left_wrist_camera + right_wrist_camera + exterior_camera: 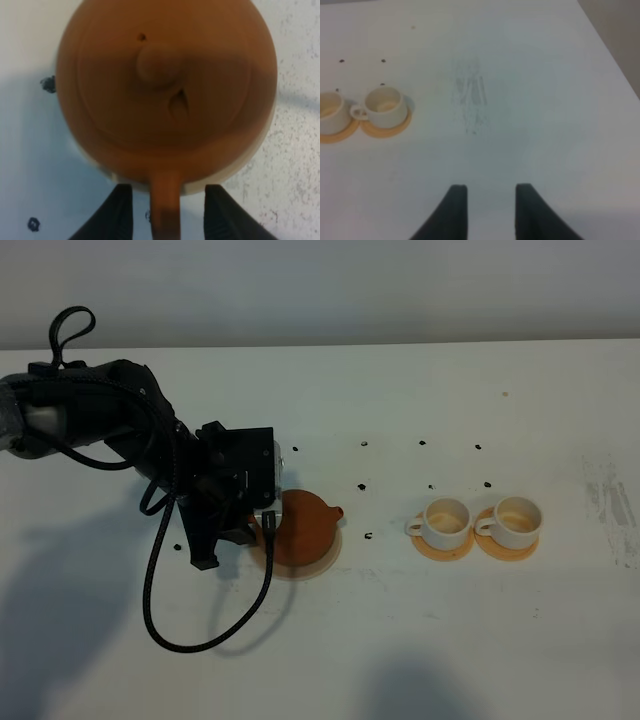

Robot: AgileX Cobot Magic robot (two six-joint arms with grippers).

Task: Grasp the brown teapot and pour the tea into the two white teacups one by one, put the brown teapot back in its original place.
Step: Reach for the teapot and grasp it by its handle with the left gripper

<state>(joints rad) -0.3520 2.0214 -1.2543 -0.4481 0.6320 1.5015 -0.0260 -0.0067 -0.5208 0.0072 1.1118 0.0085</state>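
Note:
The brown teapot (308, 525) sits on the pale beige disc (301, 573), its original place, left of the table's middle, spout pointing right. My left gripper (264, 527) is at the pot's left side. In the left wrist view the teapot (165, 85) fills the frame and its loop handle (165, 207) lies between the two dark fingers (119, 215), with a narrow gap on each side; the gripper (168, 187) is open. The two white teacups (447, 521) (517, 521) stand on orange-tan coasters to the right. My right gripper (487, 186) hovers over bare table, fingers apart, holding nothing.
Small black marks (363, 484) dot the white table between pot and cups. A black cable (190, 635) loops from the left arm above the table. A grey scuffed patch (612, 502) lies right of the cups. The table's right edge (615, 55) shows in the right wrist view.

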